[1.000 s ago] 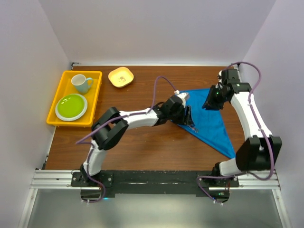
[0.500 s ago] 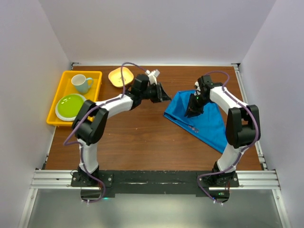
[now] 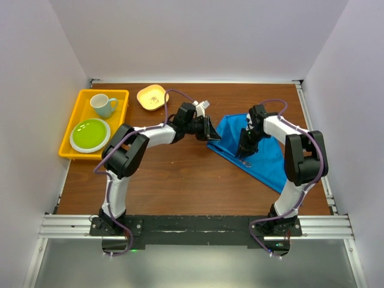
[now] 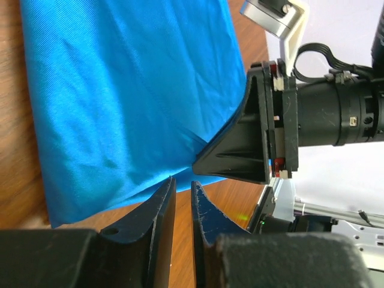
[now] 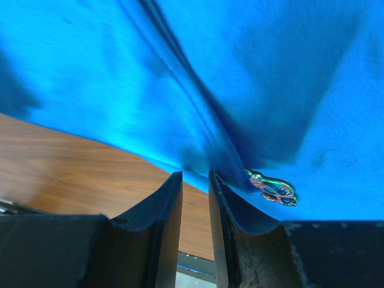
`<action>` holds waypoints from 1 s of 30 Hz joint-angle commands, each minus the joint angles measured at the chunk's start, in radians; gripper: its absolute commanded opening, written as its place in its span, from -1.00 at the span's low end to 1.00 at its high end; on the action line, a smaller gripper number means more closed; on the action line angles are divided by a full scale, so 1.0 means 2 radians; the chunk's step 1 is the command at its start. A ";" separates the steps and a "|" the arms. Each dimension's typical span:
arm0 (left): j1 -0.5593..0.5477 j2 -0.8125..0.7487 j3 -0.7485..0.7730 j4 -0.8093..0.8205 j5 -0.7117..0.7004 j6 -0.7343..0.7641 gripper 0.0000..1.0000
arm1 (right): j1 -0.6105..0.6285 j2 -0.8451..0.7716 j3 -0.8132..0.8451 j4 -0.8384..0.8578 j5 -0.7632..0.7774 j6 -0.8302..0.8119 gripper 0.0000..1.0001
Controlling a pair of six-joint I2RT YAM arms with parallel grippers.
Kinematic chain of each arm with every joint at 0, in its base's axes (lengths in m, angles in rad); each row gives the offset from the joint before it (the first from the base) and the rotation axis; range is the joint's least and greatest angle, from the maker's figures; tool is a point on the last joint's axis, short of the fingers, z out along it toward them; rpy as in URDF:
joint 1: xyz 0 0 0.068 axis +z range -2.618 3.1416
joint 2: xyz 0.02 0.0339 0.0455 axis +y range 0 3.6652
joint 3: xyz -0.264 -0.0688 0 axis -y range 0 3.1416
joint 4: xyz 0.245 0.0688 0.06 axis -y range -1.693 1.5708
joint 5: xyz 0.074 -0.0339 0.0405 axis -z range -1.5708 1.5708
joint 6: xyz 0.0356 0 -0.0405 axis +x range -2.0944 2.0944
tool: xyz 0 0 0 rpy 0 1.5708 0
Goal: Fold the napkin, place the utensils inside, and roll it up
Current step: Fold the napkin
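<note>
While the left arm (image 3: 156,135) runs up from its base at the near left edge, bends at a raised elbow and stretches rightward over the desk, the right arm (image 3: 277,127) rises from the near right base, folds at its elbow and doubles back toward the centre. The 2 wrists face each other, near but apart.

Left jaws: the 2 fingers (image 4: 159,210) stand almost together, with a thin slit between them and nothing in it. Their tips sit just beside the left edge of the bright royal-blue plain cloth napkin (image 3: 270,159).

Right jaws: the 2 fingers (image 5: 171,216) are likewise nearly together and point down onto the left part of the napkin. Their tips meet a raised crease near the cloth's edge. No cloth is nipped in the slit.

The napkin lies folded into a rough triangle on the right half of the brown wood-grain desk (image 3: 180,180). The slim metal utensil with an iridescent purple-pink sheen (image 5: 273,187) lies on the napkin just beside the right jaws; only 1 patterned end shows, at the foot of the crease.

At the far left, a yellow plastic tray (image 3: 120,129) holds a round green plate (image 3: 90,135) and a pale teal mug (image 3: 103,105). A small yellow dish (image 3: 152,97) stands just right of the tray. Plain white walls (image 3: 198,36) enclose the desk on 3 sides.
</note>
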 commanded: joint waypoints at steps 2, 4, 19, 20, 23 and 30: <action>-0.001 0.018 0.020 -0.011 0.006 0.031 -0.59 | 0.000 -0.005 -0.016 0.021 0.012 0.000 -0.44; -0.001 0.021 0.023 -0.017 0.008 0.038 -0.59 | 0.001 -0.010 -0.024 0.022 0.010 0.006 -0.44; -0.011 0.026 0.048 -0.051 -0.001 0.055 -0.60 | -0.001 -0.047 0.021 -0.015 0.018 0.018 -0.40; -0.011 0.033 0.052 -0.056 0.001 0.055 -0.60 | -0.002 -0.039 0.022 -0.014 0.022 0.017 -0.40; -0.013 0.050 0.064 -0.075 0.007 0.062 -0.61 | -0.002 -0.030 0.012 -0.003 0.024 0.016 -0.40; -0.015 0.050 0.056 -0.097 -0.007 0.090 -0.63 | -0.001 -0.038 -0.040 0.025 0.019 0.026 -0.41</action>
